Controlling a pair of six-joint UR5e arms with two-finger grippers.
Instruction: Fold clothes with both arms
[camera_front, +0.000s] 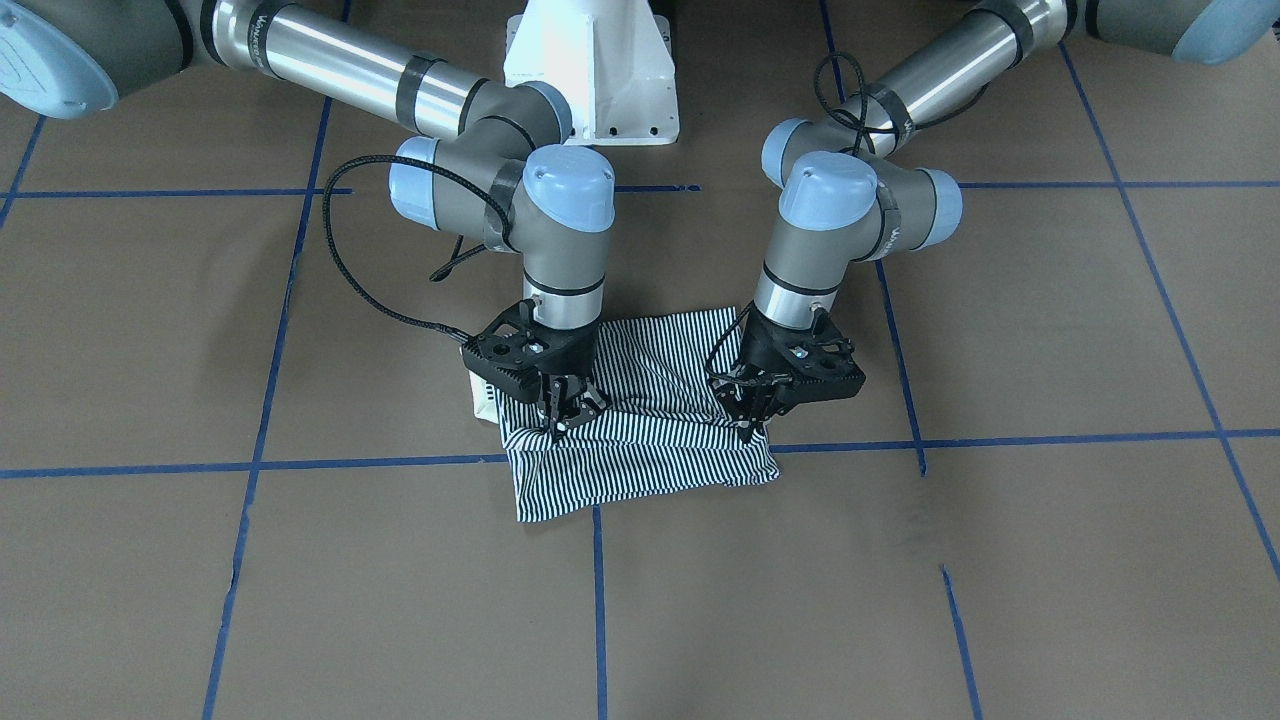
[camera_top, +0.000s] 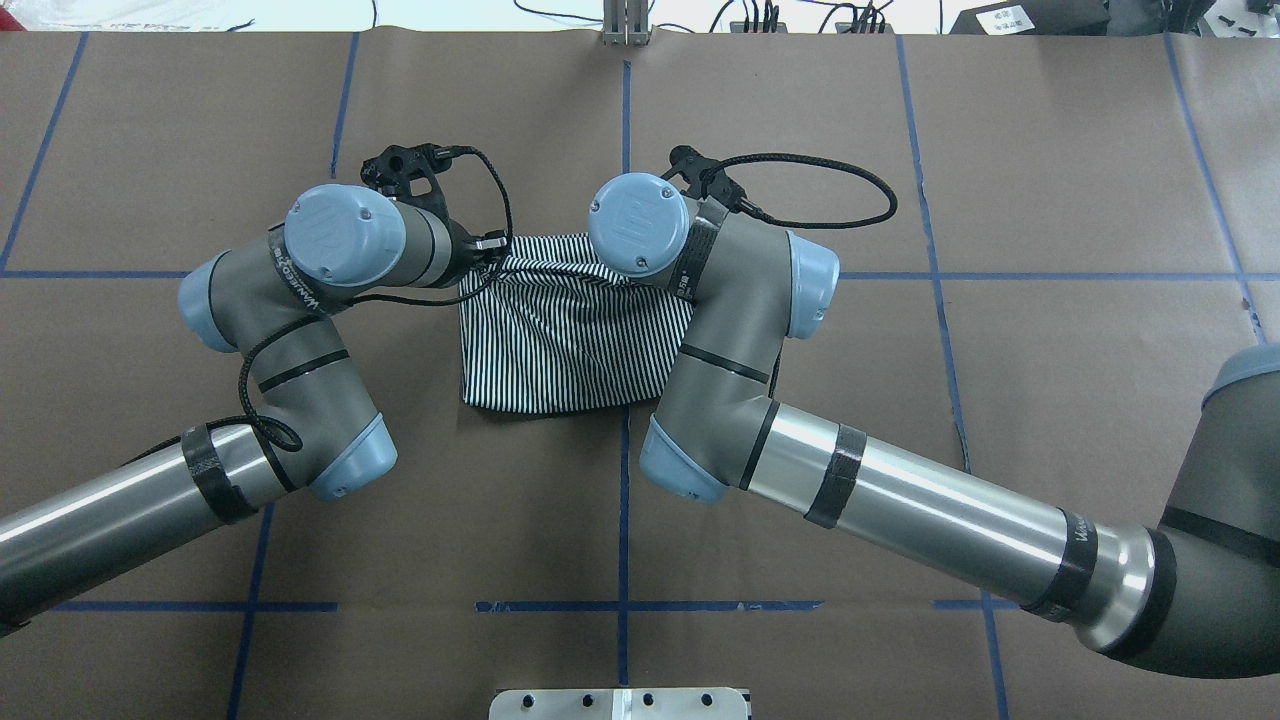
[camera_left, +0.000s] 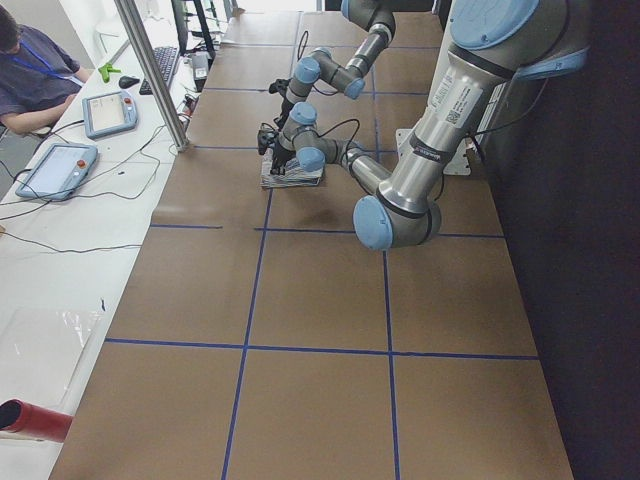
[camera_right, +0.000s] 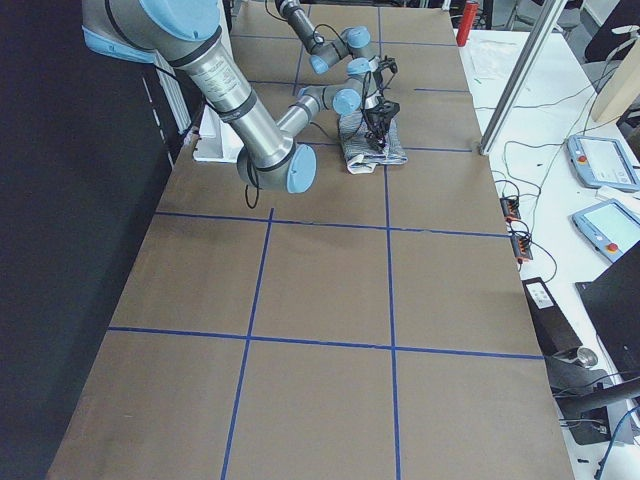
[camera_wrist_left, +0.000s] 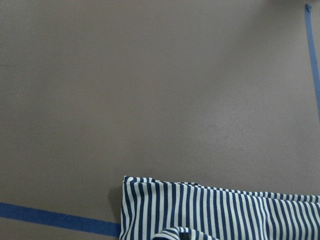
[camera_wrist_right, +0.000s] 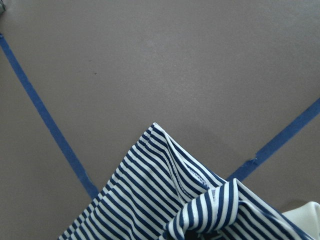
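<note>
Both sets of fingers were drawn narrow, my right fingers (camera_front: 556, 405) and left fingers (camera_front: 748, 415) each pinching a raised ridge of the striped polo shirt (camera_front: 640, 470), which lay folded on the bench (camera_front: 1000, 560). Its long axis ran from one pinch to the other, neither side nearer. Loose cloth spread beyond them, away from me.

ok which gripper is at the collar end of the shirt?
The right gripper, on the front view's left: the cream collar of the shirt peeks out beside it. The left gripper has only striped cloth around it.
</note>
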